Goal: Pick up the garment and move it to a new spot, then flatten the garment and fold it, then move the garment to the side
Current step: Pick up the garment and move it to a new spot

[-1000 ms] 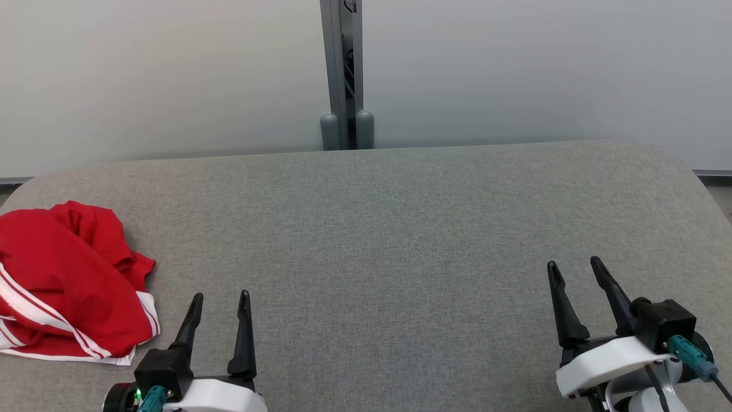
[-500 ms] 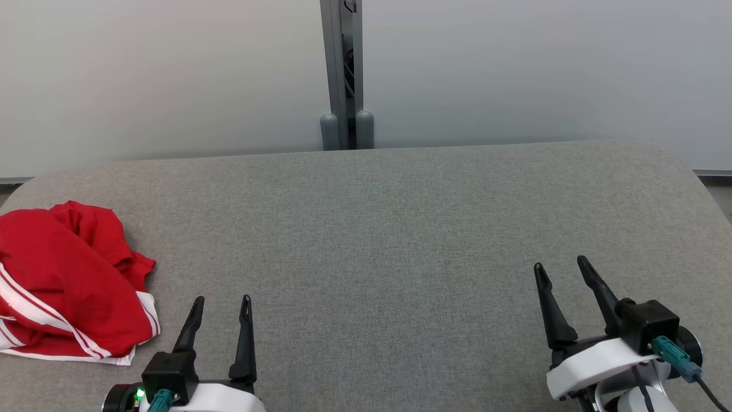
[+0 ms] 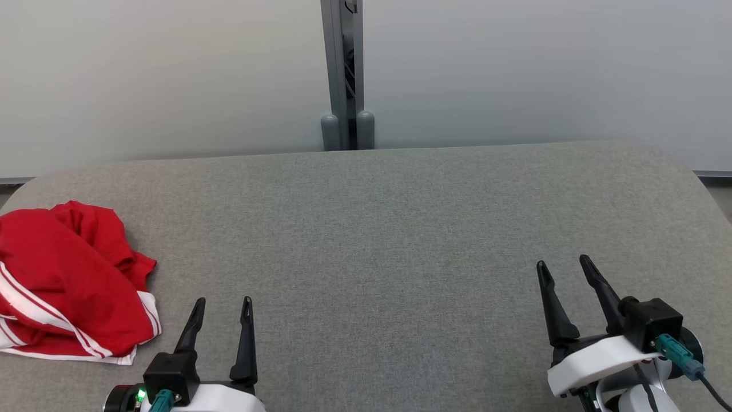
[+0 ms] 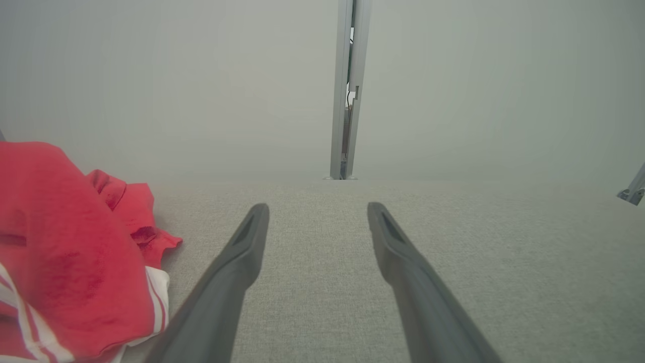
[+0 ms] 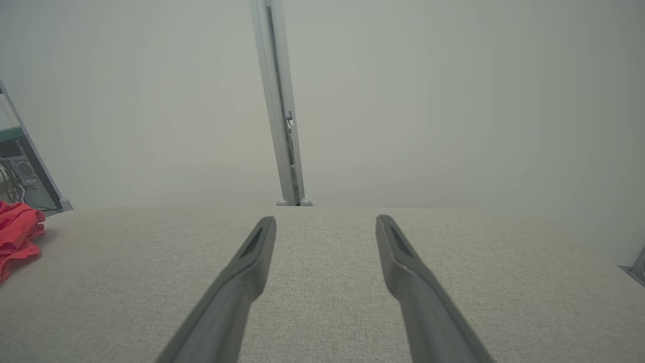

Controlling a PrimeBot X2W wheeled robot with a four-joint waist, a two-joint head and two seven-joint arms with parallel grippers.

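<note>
Left gripper (image 3: 223, 302) spread and empty at near left, with the garment (image 3: 63, 274) just left of it: a bunched red heap with white stripes at the table's left edge, clear of the fingers and with no clear long axis. Right gripper (image 3: 563, 264) spread and empty at near right, well apart from the heap, so likely a left-arm pick. Grey fabric tabletop (image 3: 400, 217) underneath, pale wall panels and a grey post (image 3: 342, 68) at far side.
</note>
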